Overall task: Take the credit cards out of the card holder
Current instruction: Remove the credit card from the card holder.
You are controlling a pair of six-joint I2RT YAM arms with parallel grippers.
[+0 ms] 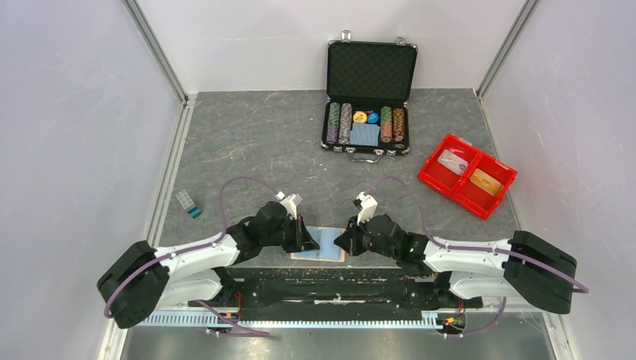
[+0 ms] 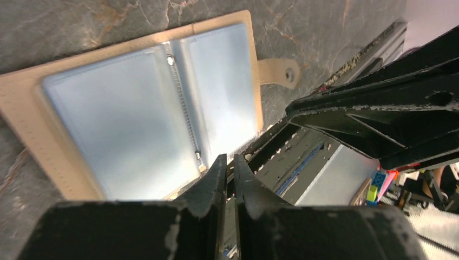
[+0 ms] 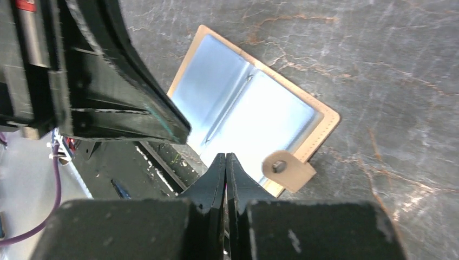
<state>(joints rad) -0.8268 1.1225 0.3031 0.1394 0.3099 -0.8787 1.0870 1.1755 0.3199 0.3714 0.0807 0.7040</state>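
Grey table (image 1: 247,135): tan card holder (image 1: 319,244) open, pale-blue sleeves (image 2: 124,124) up; left pincer (image 2: 229,160) and right pincer (image 3: 225,157) both closed.

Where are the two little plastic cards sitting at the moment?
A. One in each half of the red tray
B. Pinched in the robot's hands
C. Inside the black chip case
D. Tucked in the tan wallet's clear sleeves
A: the pale plastic card and the orange-yellow plastic card lie in separate compartments of the red plastic tray.
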